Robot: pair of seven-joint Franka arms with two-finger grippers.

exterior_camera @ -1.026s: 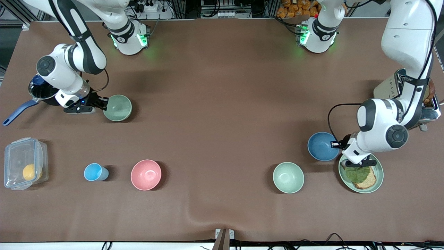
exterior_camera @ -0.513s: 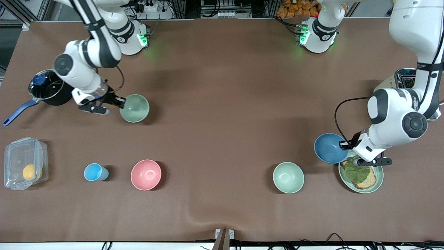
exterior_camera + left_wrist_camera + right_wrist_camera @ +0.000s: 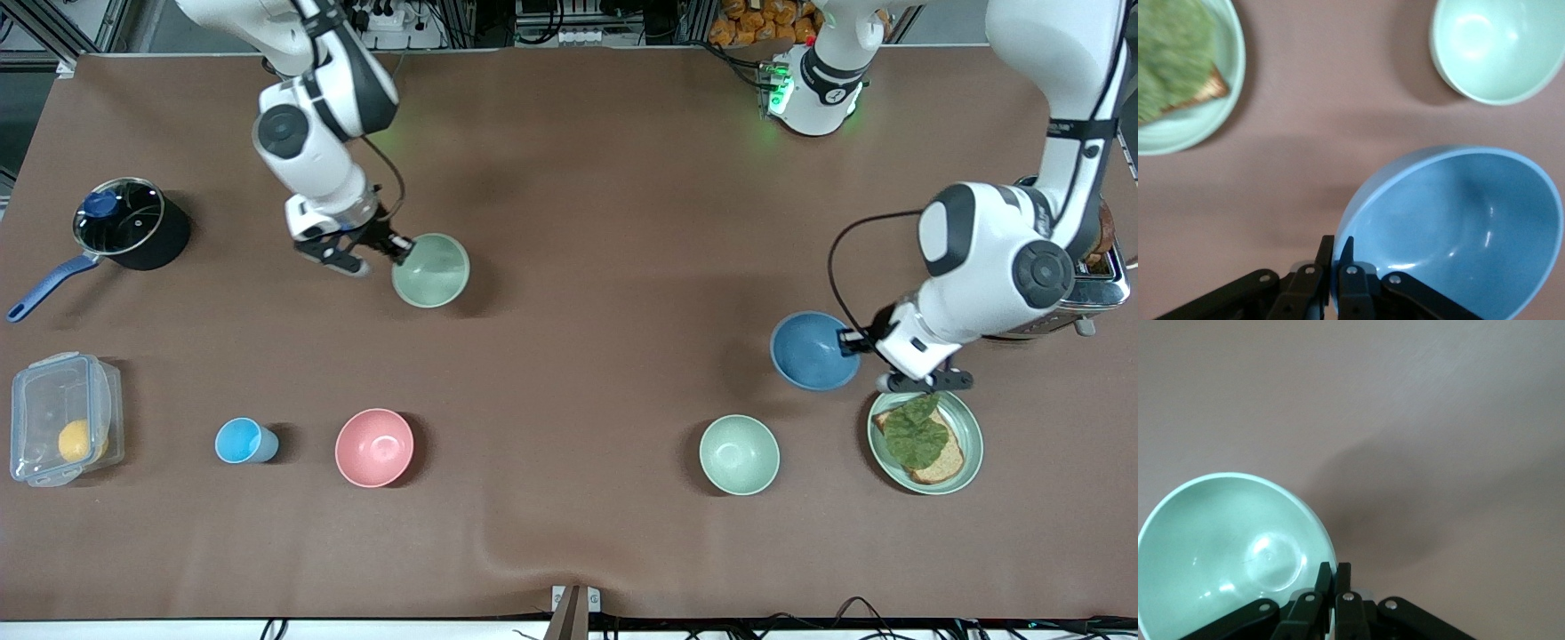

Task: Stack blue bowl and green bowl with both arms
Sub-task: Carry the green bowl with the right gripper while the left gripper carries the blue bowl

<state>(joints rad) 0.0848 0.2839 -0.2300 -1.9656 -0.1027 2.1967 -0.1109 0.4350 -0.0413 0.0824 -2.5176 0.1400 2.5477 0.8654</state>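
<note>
- Hanging in the air, the round matte medium-blue bowl (image 3: 809,350) is pinched at its rim by the left gripper (image 3: 855,339), whose 2 fingers are clenched on the bowl's edge (image 3: 1338,267).
- It is held up over bare table between the mint-green twin bowl (image 3: 739,454) and the toaster, just beside the flat green plate (image 3: 972,442) with the lettuce-topped sandwich (image 3: 920,436).
- The round matte pale sage-green bowl (image 3: 431,269) is held up too, its rim clamped between the 2 fingers of the right gripper (image 3: 400,248).
- That bowl hangs over open brown tabletop (image 3: 578,222), toward the right arm's end from the blue bowl and well apart from it.
- The mint-green twin bowl rests upright on the table, nearer to the front camera than the blue bowl.
- Far toward the right arm's end from the blue bowl, a round pink bowl (image 3: 374,447) and a small light-blue cup (image 3: 242,441) stand beside each other.
- A clear lidded plastic box (image 3: 62,418) holding a yellow round fruit (image 3: 76,439) sits beside the cup.
- A black saucepan with glass lid (image 3: 130,222) and blue handle sits farther from the front camera than the box.
</note>
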